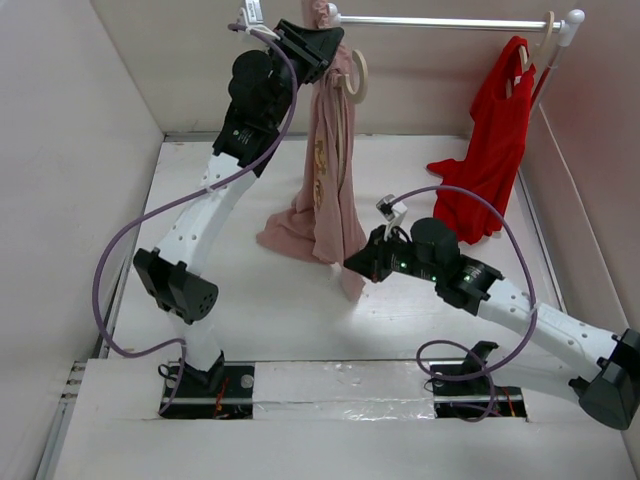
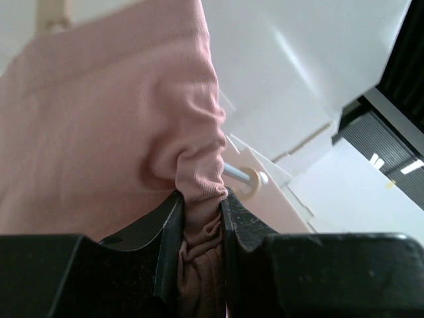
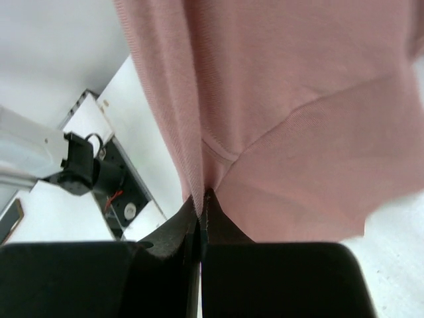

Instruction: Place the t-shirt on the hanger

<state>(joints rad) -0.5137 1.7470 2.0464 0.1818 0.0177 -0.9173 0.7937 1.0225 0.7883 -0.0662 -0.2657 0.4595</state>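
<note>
The dusty pink t-shirt [image 1: 330, 190] hangs bunched from near the rail down to the table, its chest print facing left. My left gripper [image 1: 325, 45] is raised to the rail and shut on a gathered fold at the shirt's top [image 2: 199, 172]. The cream hanger's curved hook [image 1: 357, 75] shows just right of that gripper; its arms are mostly hidden by cloth. A cream piece [image 2: 53, 16] shows above the shirt in the left wrist view. My right gripper [image 1: 352, 266] is low over the table, shut on a thin edge of the shirt's lower part [image 3: 298, 99], the jaws [image 3: 201, 199] pinching it.
A metal rail [image 1: 450, 22] runs across the back wall. A bright red garment [image 1: 490, 150] hangs on a second hanger at the rail's right end and trails onto the table. Side walls close in left and right. The rail end with a cream ring [image 2: 248, 177] shows in the left wrist view.
</note>
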